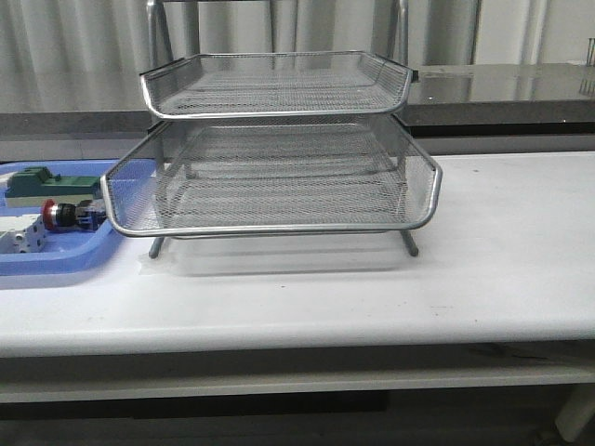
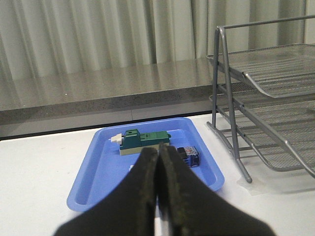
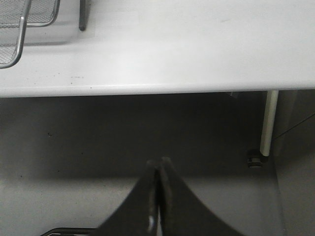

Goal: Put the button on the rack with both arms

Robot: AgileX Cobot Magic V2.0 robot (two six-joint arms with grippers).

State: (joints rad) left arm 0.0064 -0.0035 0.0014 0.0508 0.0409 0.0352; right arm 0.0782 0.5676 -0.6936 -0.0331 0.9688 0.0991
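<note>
The button [image 1: 65, 216], with its red cap and black body, lies on its side in a blue tray [image 1: 56, 265] left of the rack [image 1: 279, 229]. The silver wire-mesh rack stands mid-table. In the left wrist view my left gripper [image 2: 158, 147] is shut and empty, held above the tray's [image 2: 81, 196] near side. The button's blue rear block [image 2: 190, 156] peeks out just beyond the fingertips. My right gripper [image 3: 159, 161] is shut and empty, out past the table's front edge, with a rack corner [image 3: 19, 39] in view. Neither gripper shows in the front view.
A green block [image 1: 51, 183] and a white boxy part [image 1: 20, 234] share the tray with the button. The green block [image 2: 142, 140] lies just beyond the left fingertips. A white table leg [image 3: 268, 123] stands right of the right gripper. A grey counter runs behind the table [image 1: 502, 260].
</note>
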